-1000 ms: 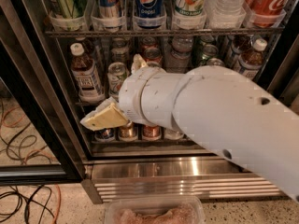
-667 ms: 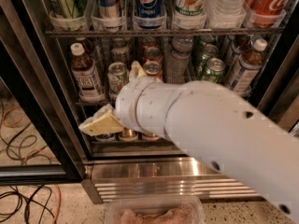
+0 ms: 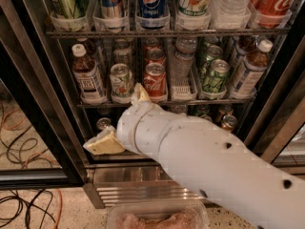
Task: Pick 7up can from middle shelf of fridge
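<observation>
Open fridge (image 3: pixel 28 80) seen from the front and slightly above, with the white robot arm (image 3: pixel 214 166) reaching in from lower right. The 7up can (image 3: pixel 121 80) stands upright at the front of the middle shelf (image 3: pixel 190 100), in the second lane from the left, its silver pull-tab top facing up. It has a brown-tea bottle (image 3: pixel 87 75) just beside it on the left and a red Coca-Cola can (image 3: pixel 155 78) just beside it on the right; more cans line up behind each can. Further right on the same shelf are a clear water bottle (image 3: pixel 181 61), dark green cans (image 3: pixel 215 74) and a second tea bottle (image 3: pixel 250 70). The gripper (image 3: pixel 117 119) hangs in front of and below the shelf edge, apart from the 7up can. Its two cream fingers are spread wide with nothing between them: the upper finger (image 3: pixel 140 93) rises to the shelf front, between the bases of the 7up can and the Coca-Cola can, and the lower finger (image 3: pixel 103 143) points left before the bottom rack. The rack above carries a tall Pepsi can (image 3: pixel 151 1). Below are the ribbed steel base (image 3: pixel 138 187), floor cables (image 3: pixel 19 209) and a clear plastic tub (image 3: pixel 157 217).
</observation>
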`<action>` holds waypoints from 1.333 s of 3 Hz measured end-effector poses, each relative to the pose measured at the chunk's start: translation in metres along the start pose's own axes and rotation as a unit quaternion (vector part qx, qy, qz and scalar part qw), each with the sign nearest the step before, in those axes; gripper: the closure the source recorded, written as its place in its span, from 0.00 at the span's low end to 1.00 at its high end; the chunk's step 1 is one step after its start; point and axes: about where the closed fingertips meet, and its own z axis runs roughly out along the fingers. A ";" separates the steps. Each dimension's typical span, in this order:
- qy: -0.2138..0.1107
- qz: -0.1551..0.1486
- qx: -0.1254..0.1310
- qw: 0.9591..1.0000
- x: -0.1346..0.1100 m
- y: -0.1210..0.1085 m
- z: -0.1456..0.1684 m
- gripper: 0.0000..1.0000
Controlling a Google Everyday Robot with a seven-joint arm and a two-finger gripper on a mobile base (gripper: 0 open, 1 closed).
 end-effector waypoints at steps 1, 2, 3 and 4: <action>0.014 0.016 -0.013 1.000 0.027 0.018 0.014 0.00; 0.014 0.016 -0.013 1.000 0.027 0.018 0.014 0.00; -0.011 0.039 -0.013 0.999 0.018 0.023 0.032 0.00; -0.038 0.059 -0.013 0.997 0.022 0.028 0.052 0.00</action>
